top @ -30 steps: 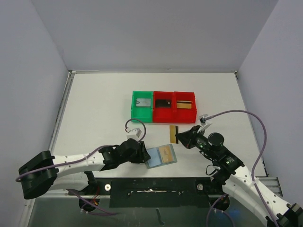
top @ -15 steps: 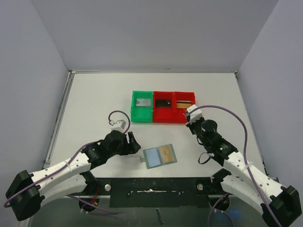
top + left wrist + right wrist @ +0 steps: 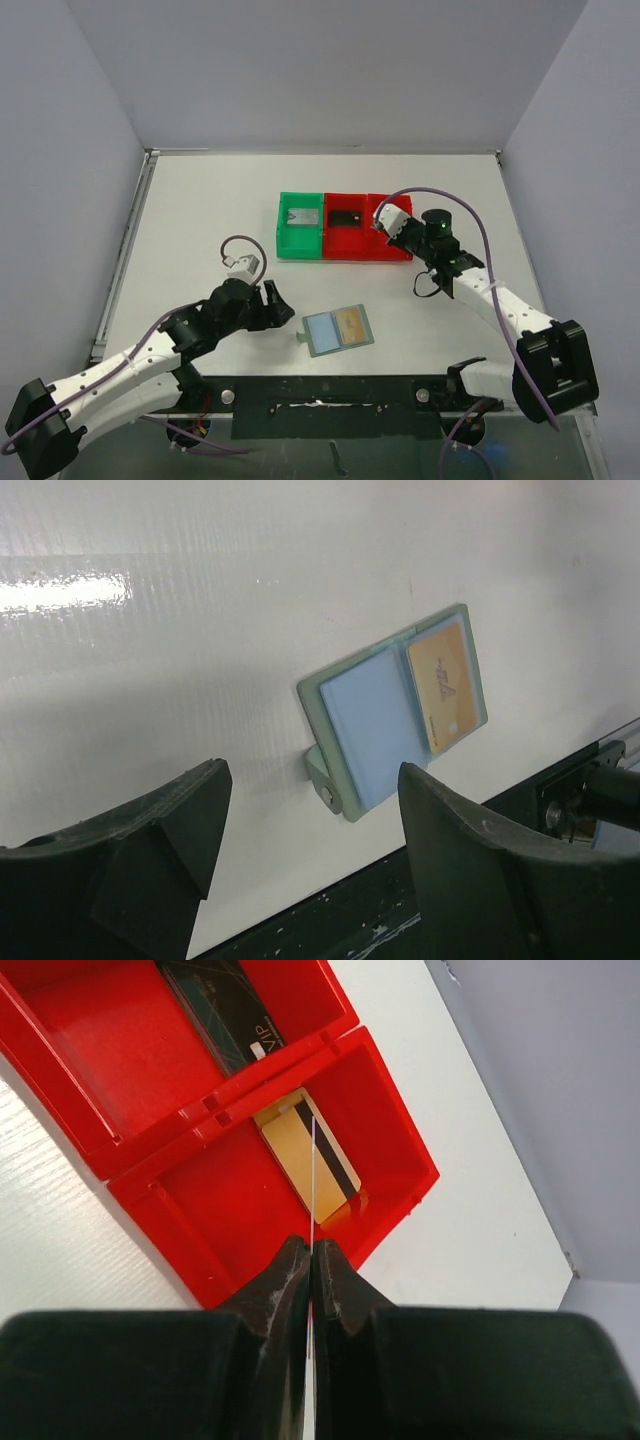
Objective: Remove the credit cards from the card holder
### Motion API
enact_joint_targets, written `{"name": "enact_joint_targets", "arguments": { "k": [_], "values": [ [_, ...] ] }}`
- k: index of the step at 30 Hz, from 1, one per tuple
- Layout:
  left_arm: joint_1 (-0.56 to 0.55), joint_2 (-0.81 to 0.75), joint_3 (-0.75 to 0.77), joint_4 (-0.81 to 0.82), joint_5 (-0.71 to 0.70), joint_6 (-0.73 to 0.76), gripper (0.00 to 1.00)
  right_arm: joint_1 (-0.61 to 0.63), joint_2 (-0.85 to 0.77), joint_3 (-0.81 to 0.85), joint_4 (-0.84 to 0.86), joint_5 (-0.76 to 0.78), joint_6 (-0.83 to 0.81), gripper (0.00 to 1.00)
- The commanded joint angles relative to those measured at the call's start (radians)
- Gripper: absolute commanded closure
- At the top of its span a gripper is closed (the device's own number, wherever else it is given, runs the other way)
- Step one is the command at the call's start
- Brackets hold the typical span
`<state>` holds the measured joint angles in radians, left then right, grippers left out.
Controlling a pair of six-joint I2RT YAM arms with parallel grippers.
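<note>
Card [image 3: 312, 1180] carried over bin [image 3: 230, 1225], white table [image 3: 200, 220], grey walls [image 3: 320, 70]

Card holder [image 3: 312, 705]: pale blue-grey. Credit card [image 3: 445, 685] in it: gold-tan. Green bin [image 3: 300, 248], red bins [image 3: 345, 250]. My left fingers [image 3: 470, 860]: black

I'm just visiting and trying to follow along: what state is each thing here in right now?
card holder, lying open and flat, one gold card in a pocket.
left gripper, open, empty, beside the holder.
right gripper, shut on a thin card, edge-on above the rightmost red bin.
gold striped card, lying flat in that bin.
</note>
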<state>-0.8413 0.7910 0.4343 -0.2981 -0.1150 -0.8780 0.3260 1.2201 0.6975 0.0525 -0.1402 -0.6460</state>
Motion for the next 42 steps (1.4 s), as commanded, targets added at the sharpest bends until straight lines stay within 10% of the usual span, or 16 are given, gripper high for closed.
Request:
{"name": "enact_joint_targets", "arguments": {
  "k": [1,30,42],
  "values": [
    [0.008,-0.042,0.013,-0.036,0.029,0.003,0.31,-0.012,0.041,0.073,0.062,-0.086,-0.139,1.00],
    [0.018,-0.107,0.104,-0.182,-0.008,0.036,0.29,-0.082,0.552,0.346,0.038,-0.079,-0.530,1.00],
    [0.018,-0.100,0.106,-0.178,-0.012,0.033,0.29,-0.082,0.598,0.391,-0.041,-0.080,-0.545,0.81]
  ]
}}
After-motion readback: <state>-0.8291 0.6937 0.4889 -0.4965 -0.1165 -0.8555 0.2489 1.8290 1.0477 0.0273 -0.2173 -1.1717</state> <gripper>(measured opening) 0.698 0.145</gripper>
